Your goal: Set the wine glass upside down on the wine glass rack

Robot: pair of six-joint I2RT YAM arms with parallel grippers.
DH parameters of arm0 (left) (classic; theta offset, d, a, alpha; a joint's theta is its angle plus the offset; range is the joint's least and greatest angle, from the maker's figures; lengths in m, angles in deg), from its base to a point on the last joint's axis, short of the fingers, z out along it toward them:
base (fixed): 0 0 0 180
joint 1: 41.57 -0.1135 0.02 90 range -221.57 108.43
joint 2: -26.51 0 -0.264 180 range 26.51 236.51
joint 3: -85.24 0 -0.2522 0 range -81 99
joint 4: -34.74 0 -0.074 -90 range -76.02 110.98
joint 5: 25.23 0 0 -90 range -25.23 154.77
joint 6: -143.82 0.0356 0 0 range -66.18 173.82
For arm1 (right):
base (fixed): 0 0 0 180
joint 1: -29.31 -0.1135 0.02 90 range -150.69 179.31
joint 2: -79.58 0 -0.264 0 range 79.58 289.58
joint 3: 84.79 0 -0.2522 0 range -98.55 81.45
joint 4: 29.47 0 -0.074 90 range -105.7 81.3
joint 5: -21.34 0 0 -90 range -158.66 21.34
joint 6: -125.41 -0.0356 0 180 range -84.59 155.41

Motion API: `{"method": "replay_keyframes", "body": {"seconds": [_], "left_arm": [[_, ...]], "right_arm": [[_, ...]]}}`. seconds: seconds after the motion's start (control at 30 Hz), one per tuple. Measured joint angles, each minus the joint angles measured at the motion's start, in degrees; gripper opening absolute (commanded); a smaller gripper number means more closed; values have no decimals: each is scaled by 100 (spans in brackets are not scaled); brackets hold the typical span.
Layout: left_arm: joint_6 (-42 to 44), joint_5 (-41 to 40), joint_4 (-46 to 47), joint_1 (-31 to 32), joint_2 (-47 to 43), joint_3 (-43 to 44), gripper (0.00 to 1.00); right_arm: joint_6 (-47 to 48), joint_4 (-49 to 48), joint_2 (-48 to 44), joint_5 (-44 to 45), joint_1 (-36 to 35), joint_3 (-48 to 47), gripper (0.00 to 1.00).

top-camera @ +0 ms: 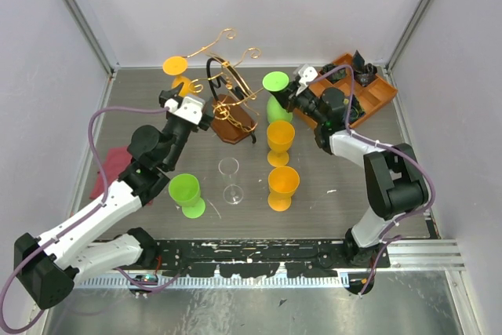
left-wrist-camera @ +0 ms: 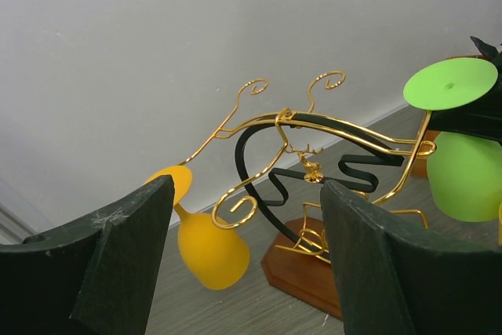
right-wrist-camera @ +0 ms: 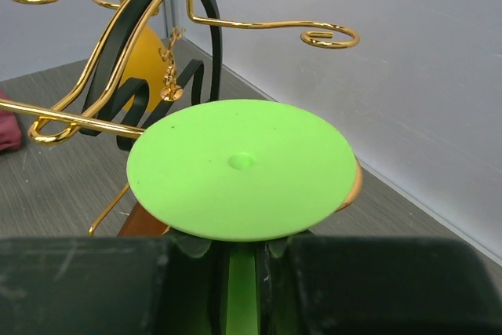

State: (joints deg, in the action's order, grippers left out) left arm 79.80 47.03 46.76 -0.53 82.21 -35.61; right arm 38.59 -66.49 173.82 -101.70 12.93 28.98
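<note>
The right gripper (right-wrist-camera: 243, 250) is closed narrow on the stem of the green wine glass (top-camera: 278, 107) and holds it upside down, with the round foot on top and the bowl hanging below. In the top view this glass is at 3 o'clock of the wine glass rack (top-camera: 230, 84), very near to its gold wire arms. In the right wrist view one gold arm goes under the foot at 9 o'clock and a curled end shows out from under it at 3 o'clock. I cannot tell if the foot rests on the wire or only hovers over it.

The rack stands on its wooden base (top-camera: 235, 121) at 12 o'clock of the worktop (top-camera: 337, 194). An orange glass (top-camera: 180, 76) hangs upside down from the rack arm at 9 o'clock.

The left gripper (top-camera: 202, 109) is opened wide and holds nothing. It is just beside the base at 9 o'clock, and its fingers (left-wrist-camera: 125, 256) point to the rack.

From the base, two more orange glasses (top-camera: 281, 137) stand on the worktop at 5 o'clock, a clear glass (top-camera: 230, 180) at 6 o'clock and a second green glass (top-camera: 186, 194) at 7 o'clock. An orange tray (top-camera: 375, 98) lies at 2 o'clock of the worktop and a red cloth (top-camera: 106, 172) at 9 o'clock.
</note>
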Motion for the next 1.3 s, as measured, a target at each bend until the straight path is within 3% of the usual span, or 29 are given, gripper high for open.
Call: {"method": "replay_keyframes", "body": {"seconds": [0.33,0.73,0.87,1.3], "left_arm": [[90,-26,4,0,50,127,83],[153,-103,2,0,55,127,83],[175,-109,2,-9,55,127,83],[203,-127,2,-101,55,127,84]], "right_arm": [[-160,-339,372,326,0,-208,8],[-238,-501,817,595,0,-664,17],[-278,-505,931,686,0,-793,26],[-291,-721,1248,1161,0,-990,35]]}}
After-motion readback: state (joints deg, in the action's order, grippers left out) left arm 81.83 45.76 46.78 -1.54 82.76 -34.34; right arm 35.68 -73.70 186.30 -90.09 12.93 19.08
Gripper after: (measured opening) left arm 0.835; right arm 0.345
